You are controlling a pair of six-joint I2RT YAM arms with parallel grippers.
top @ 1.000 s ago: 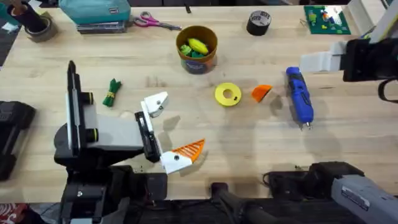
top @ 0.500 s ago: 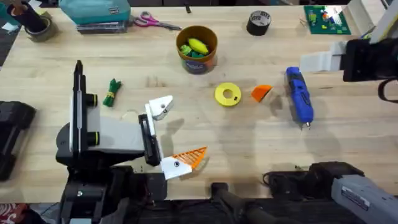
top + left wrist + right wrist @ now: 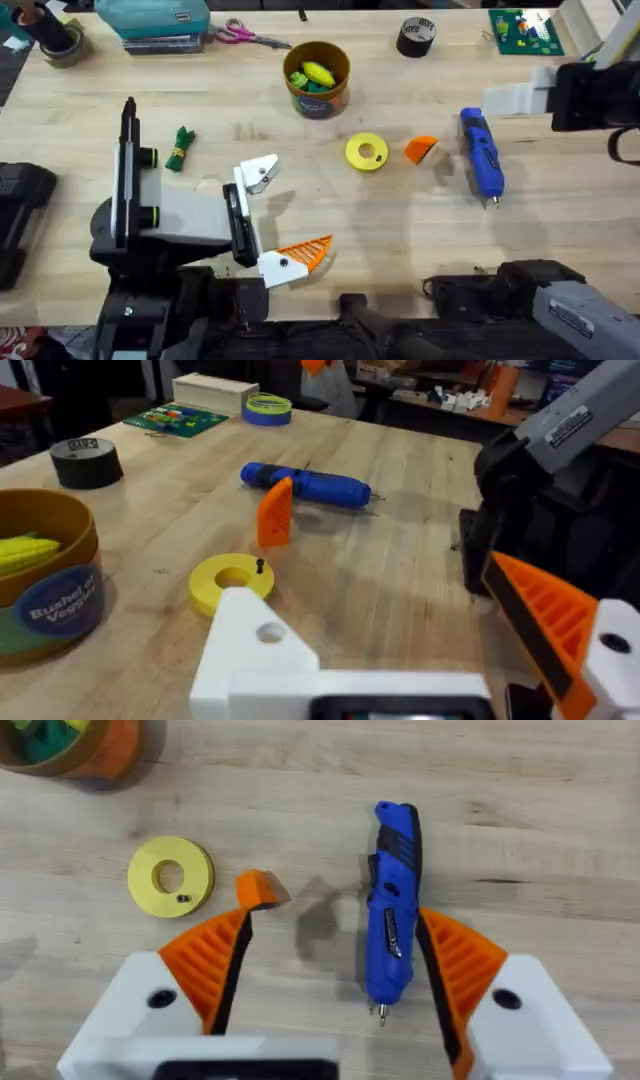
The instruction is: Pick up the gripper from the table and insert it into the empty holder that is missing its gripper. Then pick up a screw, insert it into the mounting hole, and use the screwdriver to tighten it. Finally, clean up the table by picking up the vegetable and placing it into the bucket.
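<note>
Beyond the spread right pincer [image 3: 325, 985], the table [image 3: 560, 230] carries the bucket [image 3: 317, 80], then the screwdriver [image 3: 392, 925] between its fingers, the gripper [image 3: 258, 888] just ahead. Left pincer [image 3: 270, 215] spread; holder [image 3: 258, 172] bare; vegetable [image 3: 180, 148] beside that arm.

The desk [image 3: 560, 250] is pale, matt wood with visible grain. The screwdriver [image 3: 392, 925] is glossy blue plastic with a thin metal bit. The loose gripper [image 3: 421, 148] is matt orange plastic.
</note>
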